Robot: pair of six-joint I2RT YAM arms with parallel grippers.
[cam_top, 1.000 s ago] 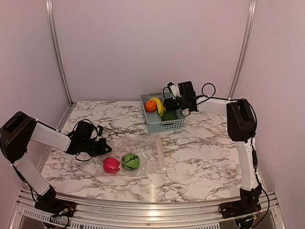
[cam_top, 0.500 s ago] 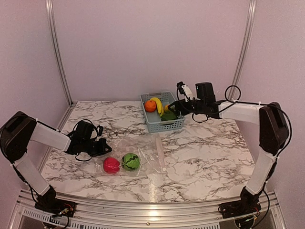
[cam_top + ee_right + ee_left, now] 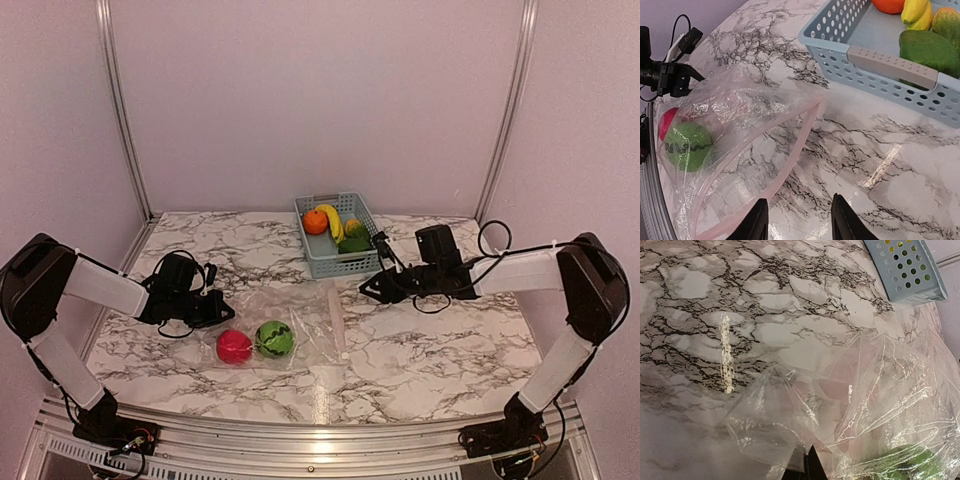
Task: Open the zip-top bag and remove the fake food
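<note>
The clear zip-top bag (image 3: pixel 290 325) lies on the marble table, its mouth with the pinkish zip strip (image 3: pixel 790 150) open toward the right. Inside it are a pink-red fruit (image 3: pixel 234 346) and a green striped ball (image 3: pixel 274 338), also seen in the right wrist view (image 3: pixel 687 145). My left gripper (image 3: pixel 222 312) is shut on the bag's far-left corner (image 3: pixel 790 440). My right gripper (image 3: pixel 368 288) is open and empty, low over the table just right of the bag's mouth (image 3: pixel 799 220). An orange ball (image 3: pixel 316 221), a banana (image 3: pixel 332 220) and a dark green vegetable (image 3: pixel 353 243) lie in the basket.
The light blue lattice basket (image 3: pixel 340 262) stands at the back centre, just behind my right gripper; it also shows in the right wrist view (image 3: pixel 890 65). Aluminium frame posts stand at the back corners.
My right arm has come away from over the basket, swung forward and down, and now sits low by the bag's mouth. The left arm and bag have not moved.
</note>
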